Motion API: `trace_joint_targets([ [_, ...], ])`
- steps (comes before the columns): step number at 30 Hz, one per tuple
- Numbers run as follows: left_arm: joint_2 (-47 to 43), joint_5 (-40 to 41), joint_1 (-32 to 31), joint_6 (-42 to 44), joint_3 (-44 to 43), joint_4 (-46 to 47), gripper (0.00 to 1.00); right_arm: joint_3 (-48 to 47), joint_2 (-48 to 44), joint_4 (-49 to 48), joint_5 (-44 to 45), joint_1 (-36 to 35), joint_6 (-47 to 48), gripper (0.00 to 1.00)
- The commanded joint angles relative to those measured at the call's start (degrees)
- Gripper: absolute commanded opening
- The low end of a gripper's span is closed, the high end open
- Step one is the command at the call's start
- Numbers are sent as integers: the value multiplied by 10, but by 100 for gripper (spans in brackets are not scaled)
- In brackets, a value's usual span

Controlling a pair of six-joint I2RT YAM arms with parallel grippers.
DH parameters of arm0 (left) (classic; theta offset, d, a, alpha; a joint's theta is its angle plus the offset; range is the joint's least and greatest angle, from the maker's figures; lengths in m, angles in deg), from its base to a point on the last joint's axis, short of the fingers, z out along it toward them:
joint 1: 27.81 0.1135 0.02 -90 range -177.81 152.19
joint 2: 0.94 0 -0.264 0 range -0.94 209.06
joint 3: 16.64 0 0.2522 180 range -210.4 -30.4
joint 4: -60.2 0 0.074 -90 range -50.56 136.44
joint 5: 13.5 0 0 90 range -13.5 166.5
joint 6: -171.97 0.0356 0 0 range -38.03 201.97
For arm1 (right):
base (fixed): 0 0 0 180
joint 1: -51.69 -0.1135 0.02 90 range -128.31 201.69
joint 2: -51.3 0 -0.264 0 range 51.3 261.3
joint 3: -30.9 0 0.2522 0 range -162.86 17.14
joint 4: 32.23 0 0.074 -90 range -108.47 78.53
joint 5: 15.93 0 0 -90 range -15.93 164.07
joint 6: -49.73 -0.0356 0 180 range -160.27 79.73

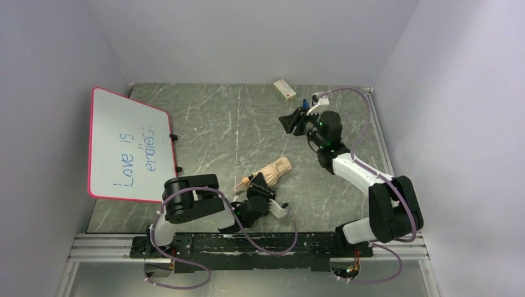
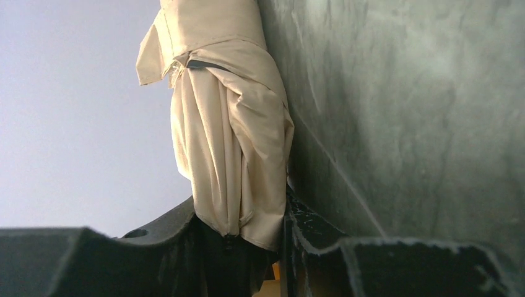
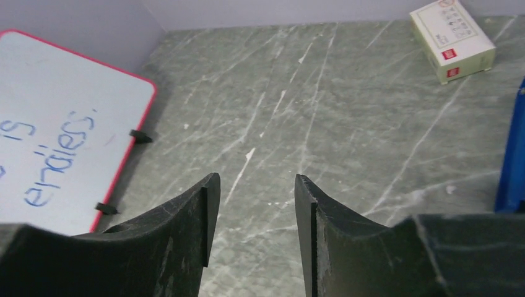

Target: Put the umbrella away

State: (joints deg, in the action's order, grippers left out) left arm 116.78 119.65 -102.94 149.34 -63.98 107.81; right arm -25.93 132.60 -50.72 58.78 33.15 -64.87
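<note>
The beige folded umbrella (image 1: 275, 170) lies on the grey marble table (image 1: 216, 124), slantwise, mostly left to right. My left gripper (image 1: 257, 185) is shut on its near end. In the left wrist view the tan fabric of the umbrella (image 2: 229, 142) runs up from between the two black fingers, and the left gripper (image 2: 241, 213) pinches its lower hem. My right gripper (image 1: 288, 120) hovers at the back right, well away from the umbrella. In the right wrist view the right gripper (image 3: 255, 179) is open, with only bare table between its fingers.
A red-framed whiteboard (image 1: 127, 145) with blue writing leans at the left; it also shows in the right wrist view as the whiteboard (image 3: 56, 136). A small white box (image 1: 285, 90) lies at the back edge, seen again as the box (image 3: 452, 40). A blue object (image 3: 512, 154) stands at the right.
</note>
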Motion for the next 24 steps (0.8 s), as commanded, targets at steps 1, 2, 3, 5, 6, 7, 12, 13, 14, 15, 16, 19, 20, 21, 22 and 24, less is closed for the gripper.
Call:
trace_joint_targets([
  [1,-8,-109,-13,-33,-14,-193,10,-3,-25,54,31,5,85,52],
  [2,-19,-113,-13,-33,-12,-194,14,-1,-30,59,30,5,94,53],
  [3,-28,-116,-14,-35,-10,-191,18,2,-38,60,33,5,100,54],
  [5,-42,-117,-13,-36,-11,-195,24,10,-51,64,44,5,101,56],
  [6,-48,-116,-13,-36,-12,-196,27,12,-57,68,48,5,104,57],
  [7,-53,-113,-13,-38,-12,-196,31,13,-62,74,53,5,109,58],
  [12,-87,-110,-14,-58,-16,-208,47,-3,-77,128,71,5,131,59],
  [13,-96,-110,-14,-66,-17,-213,48,-8,-79,144,76,4,136,59],
  [14,-105,-112,-14,-71,-19,-220,53,-13,-80,158,80,5,139,59],
  [15,-115,-114,-13,-79,-21,-226,58,-17,-82,170,83,5,142,59],
  [16,-123,-115,-14,-86,-24,-234,67,-17,-84,178,83,4,145,60],
  [19,-149,-118,-15,-119,-34,-259,73,-18,-92,201,85,5,141,60],
  [20,-162,-117,-15,-133,-36,-264,74,-18,-95,210,85,5,140,60],
  [21,-176,-118,-16,-148,-37,-270,75,-18,-98,219,85,5,139,61],
  [22,-191,-121,-16,-166,-38,-278,75,-18,-100,227,87,5,137,61],
  [24,-226,-131,-17,-212,-45,-307,77,-16,-105,246,93,5,134,61],
])
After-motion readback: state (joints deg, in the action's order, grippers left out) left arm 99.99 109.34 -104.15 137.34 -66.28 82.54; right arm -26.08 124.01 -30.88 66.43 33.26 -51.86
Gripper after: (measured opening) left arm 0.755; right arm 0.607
